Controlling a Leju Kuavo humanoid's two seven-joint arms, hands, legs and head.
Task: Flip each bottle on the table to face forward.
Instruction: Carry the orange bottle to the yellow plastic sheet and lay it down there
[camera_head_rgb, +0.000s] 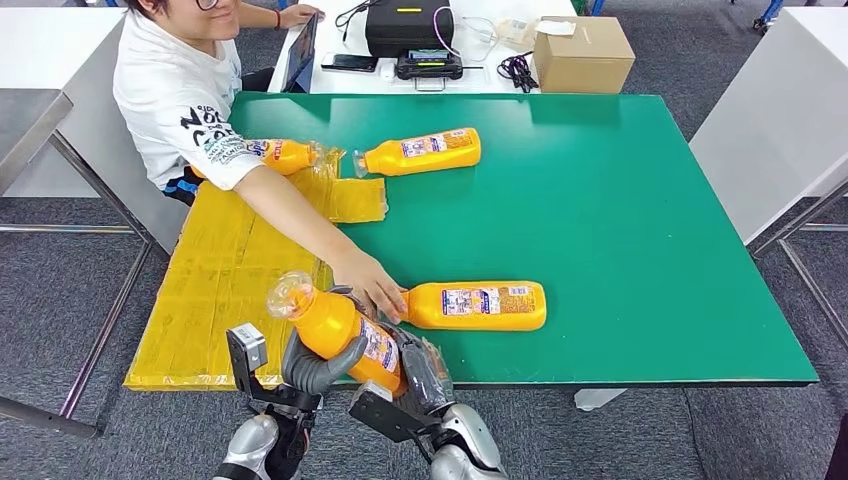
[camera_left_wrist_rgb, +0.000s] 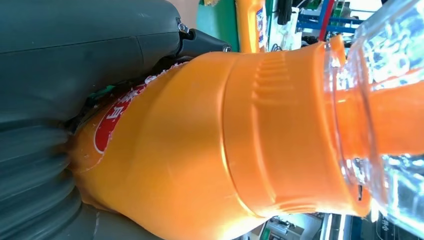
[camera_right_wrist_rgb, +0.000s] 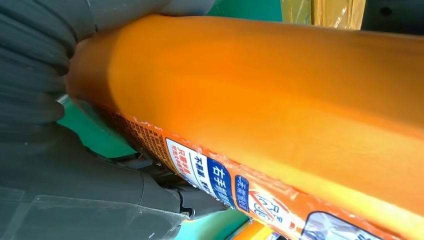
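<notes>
Both robot hands grasp one orange bottle (camera_head_rgb: 335, 325) just off the worktop's (camera_head_rgb: 640, 230) near edge, at about seven o'clock of the green surface: the left robot hand (camera_head_rgb: 318, 367) wraps the shoulder and belly, the right robot hand (camera_head_rgb: 420, 372) clasps the lower body, and the clear-capped neck points up toward ten o'clock. In the left wrist view the red logo side of the held bottle (camera_left_wrist_rgb: 210, 145) faces the palm; in the right wrist view the printed label strip runs along the bottle's underside (camera_right_wrist_rgb: 280, 115). A person's hand (camera_head_rgb: 368, 284) rests at the neck of a second bottle (camera_head_rgb: 478, 305) lying flat at about six o'clock, very near the held one. A third bottle (camera_head_rgb: 420, 152) lies at eleven o'clock, and a fourth (camera_head_rgb: 283, 155) sits on the yellow mat (camera_head_rgb: 225, 270) by the person's sleeve. To do this step well, I judge the roll should be shared: one robot hand loosens while the other twists, so the front label comes uppermost without the slick plastic slipping. Set it down clear of the person's fingers and of the neighbouring bottle.
</notes>
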